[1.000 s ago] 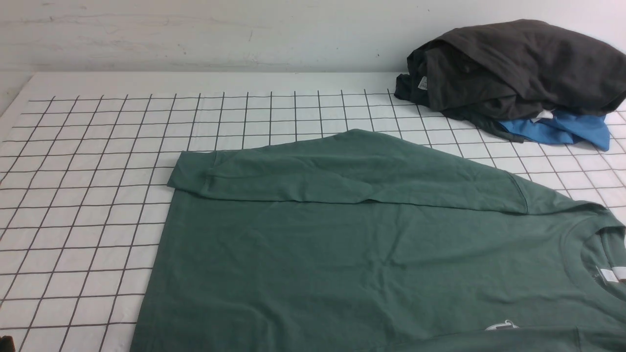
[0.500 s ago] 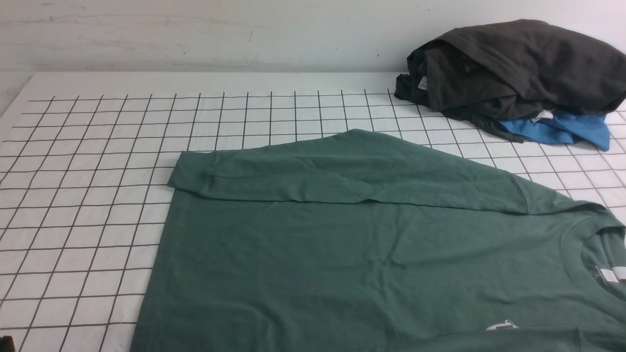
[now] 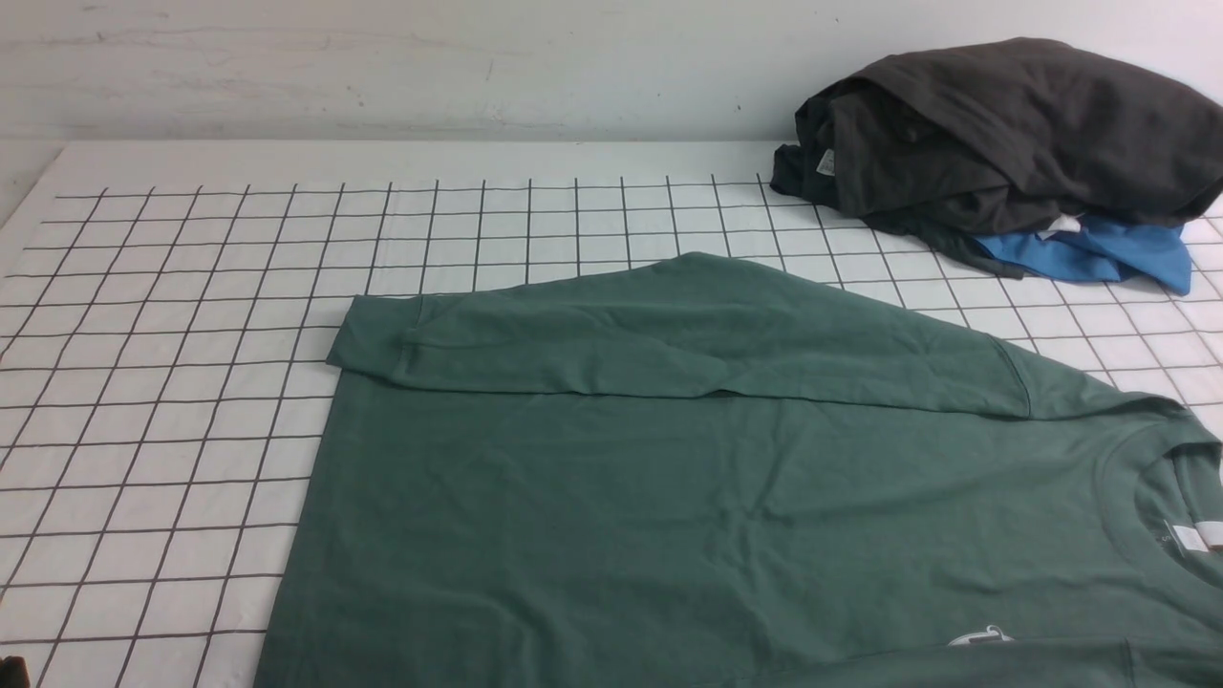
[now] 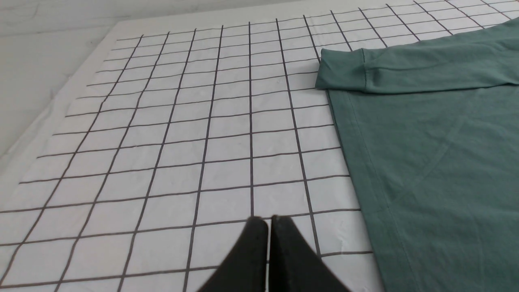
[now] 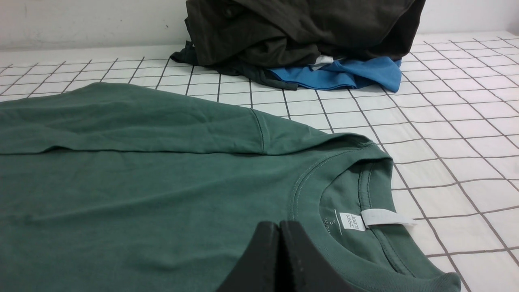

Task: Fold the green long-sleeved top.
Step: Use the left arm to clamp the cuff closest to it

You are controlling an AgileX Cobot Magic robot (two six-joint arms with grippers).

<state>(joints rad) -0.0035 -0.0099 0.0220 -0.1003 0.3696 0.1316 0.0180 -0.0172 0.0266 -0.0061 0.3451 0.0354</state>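
Observation:
The green long-sleeved top (image 3: 688,497) lies flat on the gridded table, neck to the right and hem to the left, with its far sleeve (image 3: 669,334) folded across the body. The ribbed neck with its white label (image 5: 373,218) shows in the right wrist view. My left gripper (image 4: 269,219) is shut and holds nothing, over the bare grid beside the hem (image 4: 357,162). Above the chest, near the collar, my right gripper (image 5: 279,224) is shut and holds nothing. Of the grippers, only a sliver of the left one shows in the front view.
A heap of dark charcoal-grey clothing (image 3: 1003,134) with a bright blue garment (image 3: 1099,253) under it sits at the back right. The white gridded cloth (image 3: 191,334) covers the table, with a pale wall (image 3: 382,67) behind.

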